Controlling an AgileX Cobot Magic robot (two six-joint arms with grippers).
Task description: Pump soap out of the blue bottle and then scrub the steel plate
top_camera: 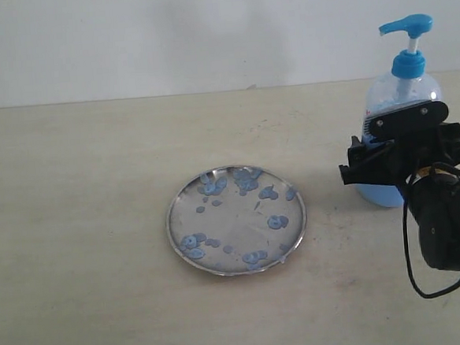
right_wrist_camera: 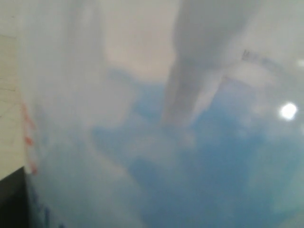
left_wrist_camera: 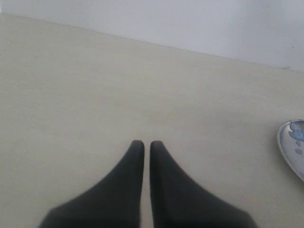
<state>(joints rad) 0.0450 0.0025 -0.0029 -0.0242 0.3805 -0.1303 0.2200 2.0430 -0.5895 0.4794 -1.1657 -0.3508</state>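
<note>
The blue bottle point(top_camera: 402, 89) stands upright at the right of the table, its blue pump head point(top_camera: 406, 26) raised and light blue soap point(top_camera: 382, 196) in its base. My right gripper point(top_camera: 406, 156) is pressed up against the bottle's lower body, and its fingertips are hidden. In the right wrist view the blue bottle point(right_wrist_camera: 190, 142) fills the frame in a blur, so the grip cannot be judged. The steel plate point(top_camera: 241, 219) lies flat at the centre, dotted with blue-grey soap blobs point(top_camera: 278, 221). My left gripper point(left_wrist_camera: 147, 142) is shut and empty over bare table, with the steel plate's rim point(left_wrist_camera: 290, 142) off to its side.
The beige table point(top_camera: 76, 230) runs back to a white wall point(top_camera: 165, 35). A black cable point(top_camera: 411, 247) loops below my right wrist. A dark edge of the gripper point(right_wrist_camera: 10, 199) shows in a corner of the right wrist view.
</note>
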